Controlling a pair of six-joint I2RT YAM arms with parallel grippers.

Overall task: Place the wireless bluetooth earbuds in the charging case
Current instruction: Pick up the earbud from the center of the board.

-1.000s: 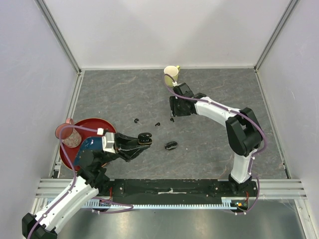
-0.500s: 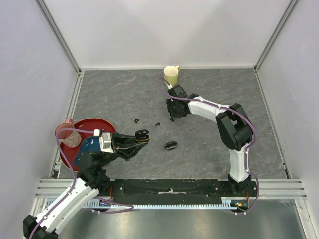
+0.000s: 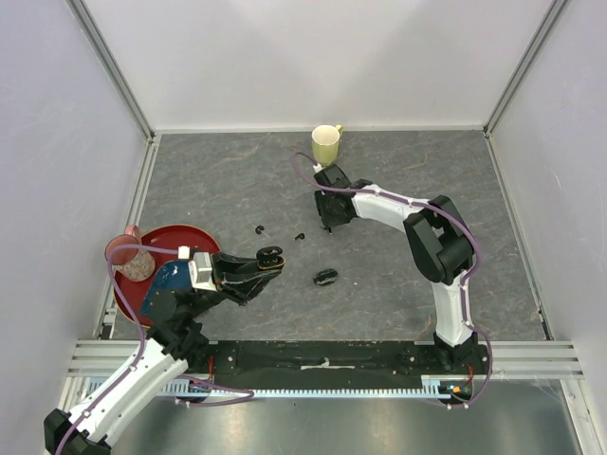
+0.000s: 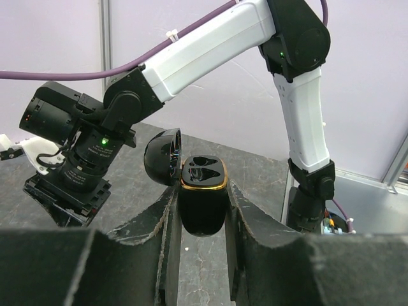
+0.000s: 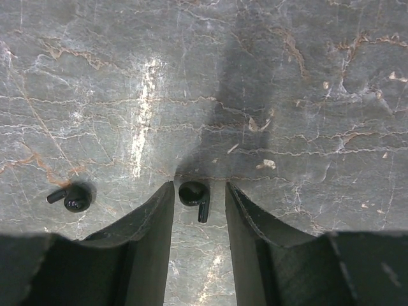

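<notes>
Left gripper (image 4: pixel 203 190): jaws clamped on open charging case (image 4: pixel 203 213). Right gripper (image 5: pixel 199 186): jaws apart, straddling 1 earbud (image 5: pixel 192 194) without contact. 2nd earbud (image 5: pixel 75 199) lies at 9 o'clock.

Earbud (image 5: pixel 191 193) between fingers (image 5: pixel 153 229) of right hand (image 5: pixel 199 188), another earbud (image 5: pixel 75 199) left of it, case (image 4: pixel 203 207) in left hand (image 4: pixel 203 191).

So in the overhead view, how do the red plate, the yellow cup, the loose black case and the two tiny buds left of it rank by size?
Largest to smallest:
1. red plate
2. yellow cup
3. loose black case
4. two tiny buds, which look alike
</notes>
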